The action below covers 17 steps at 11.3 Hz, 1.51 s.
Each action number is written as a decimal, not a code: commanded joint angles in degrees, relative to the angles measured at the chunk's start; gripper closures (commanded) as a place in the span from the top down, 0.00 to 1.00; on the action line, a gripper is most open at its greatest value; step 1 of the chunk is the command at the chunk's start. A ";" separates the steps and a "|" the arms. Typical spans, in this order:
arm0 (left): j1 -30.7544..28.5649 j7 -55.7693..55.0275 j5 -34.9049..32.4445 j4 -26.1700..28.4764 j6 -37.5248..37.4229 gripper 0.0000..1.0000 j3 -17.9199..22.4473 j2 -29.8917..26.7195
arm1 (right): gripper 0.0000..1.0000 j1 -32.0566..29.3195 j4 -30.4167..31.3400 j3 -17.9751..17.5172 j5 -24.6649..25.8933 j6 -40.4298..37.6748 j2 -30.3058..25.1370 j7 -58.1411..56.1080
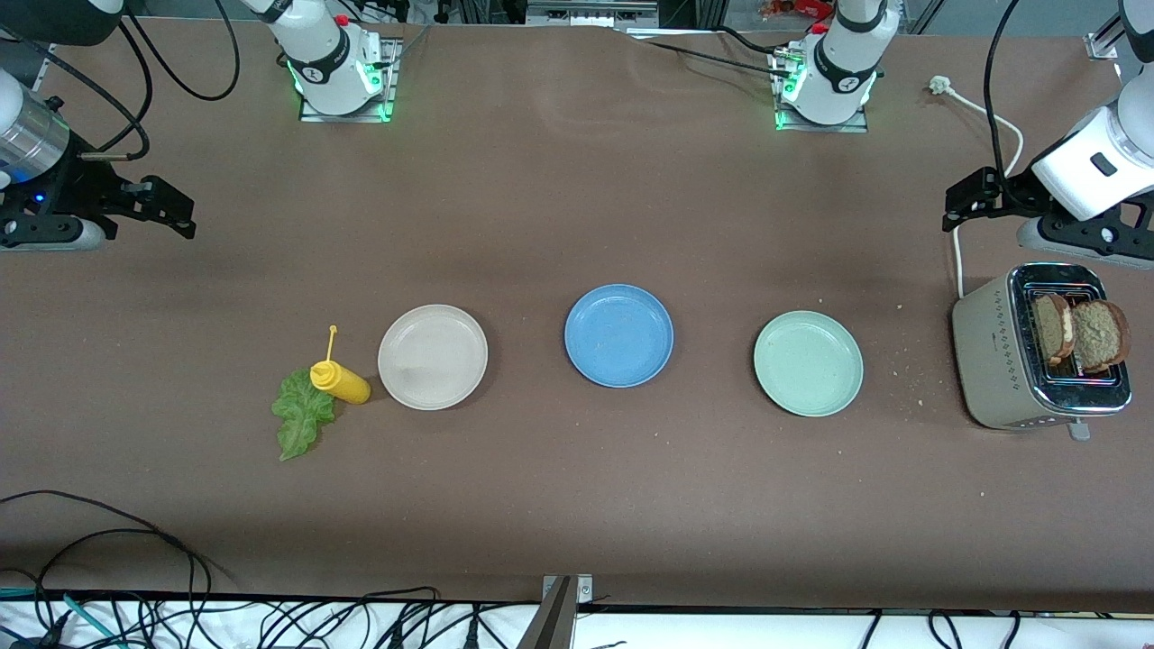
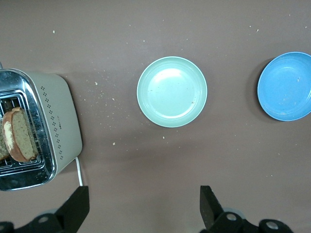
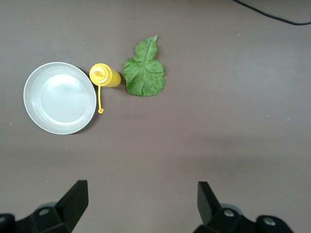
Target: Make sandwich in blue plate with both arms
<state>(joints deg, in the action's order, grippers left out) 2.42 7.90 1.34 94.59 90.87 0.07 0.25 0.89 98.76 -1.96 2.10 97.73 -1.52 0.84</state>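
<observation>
The blue plate (image 1: 618, 335) lies empty mid-table and also shows in the left wrist view (image 2: 286, 86). Two brown bread slices (image 1: 1098, 335) stand in the toaster's slots; one shows in the left wrist view (image 2: 19, 133). The green lettuce leaf (image 1: 302, 419) lies on the table by a yellow bottle, and also shows in the right wrist view (image 3: 145, 73). My left gripper (image 1: 957, 205) is open and empty, up over bare table close to the toaster (image 2: 145, 204). My right gripper (image 1: 176, 212) is open and empty over bare table at the right arm's end (image 3: 142, 201).
A beige plate (image 1: 433, 357) lies toward the right arm's end and a pale green plate (image 1: 808, 363) toward the left arm's end, both empty. The yellow squeeze bottle (image 1: 340, 382) stands upright beside the beige plate. The beige toaster (image 1: 992, 361) has a white cord; crumbs lie around it.
</observation>
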 commanded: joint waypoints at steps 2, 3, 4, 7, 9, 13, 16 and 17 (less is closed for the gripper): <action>0.48 -0.25 -1.43 -0.72 -0.08 1.00 0.19 0.02 | 1.00 -0.28 1.09 0.11 -0.69 0.97 -0.94 -1.20; 0.48 -0.25 -1.43 -0.72 -0.17 1.00 0.19 0.02 | 1.00 -0.28 1.00 0.11 -1.04 1.06 -0.94 -1.11; 0.48 -0.25 -1.43 -0.72 -0.08 1.00 0.19 0.02 | 1.00 -0.28 0.91 0.11 -1.74 1.06 -0.94 -1.11; 0.48 -0.25 -1.43 -0.72 -0.08 1.00 0.19 0.02 | 1.00 -0.28 0.82 0.11 -1.84 1.06 -0.94 -1.02; 0.48 -0.25 -1.52 -0.63 -0.17 1.00 0.19 0.10 | 1.00 -0.19 0.82 0.11 -1.93 1.06 -0.94 -0.93; 0.48 -0.25 -1.43 -0.72 -0.08 1.00 0.19 0.10 | 1.00 -0.19 0.38 0.11 -1.93 0.88 -0.94 -0.93; 0.48 -0.25 -1.52 -0.72 -0.17 1.00 0.19 0.02 | 1.00 -0.19 0.21 0.11 -1.93 0.88 -0.85 -0.93; 0.48 -0.25 -1.43 -0.63 -0.17 1.00 0.19 0.02 | 1.00 -0.19 0.12 0.11 -1.93 0.88 -0.85 -0.93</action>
<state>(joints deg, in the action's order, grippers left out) 2.42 7.90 1.34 94.59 90.87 0.07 0.25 0.89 98.73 -1.95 1.34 98.35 -1.51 0.80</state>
